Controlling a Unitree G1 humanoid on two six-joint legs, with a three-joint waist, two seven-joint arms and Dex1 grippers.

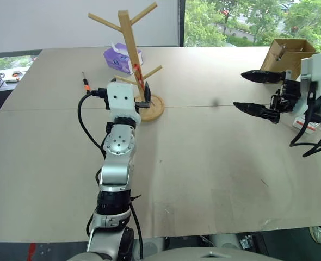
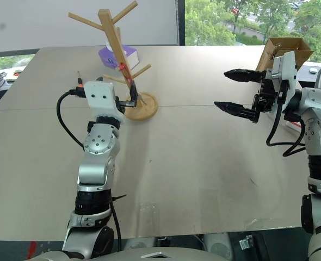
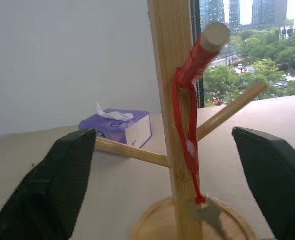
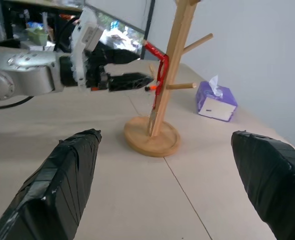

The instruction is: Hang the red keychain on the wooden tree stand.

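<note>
The wooden tree stand (image 1: 129, 43) rises from its round base in the table's far half, just left of centre. The red keychain (image 3: 187, 115) hangs by its loop from a slanted peg close to the post, its small silver key (image 3: 207, 215) dangling just above the base. My left gripper (image 1: 145, 96) is open in front of the stand, a finger on each side of the post and keychain, touching neither. My right gripper (image 1: 239, 90) is open and holds nothing. It hovers over the table's right side and points left toward the stand.
A purple tissue box (image 1: 122, 57) sits behind the stand. A thin black-and-orange screwdriver (image 1: 86, 81) lies to the left of my left gripper. A brown cardboard box (image 1: 288, 51) stands at the far right, behind my right arm.
</note>
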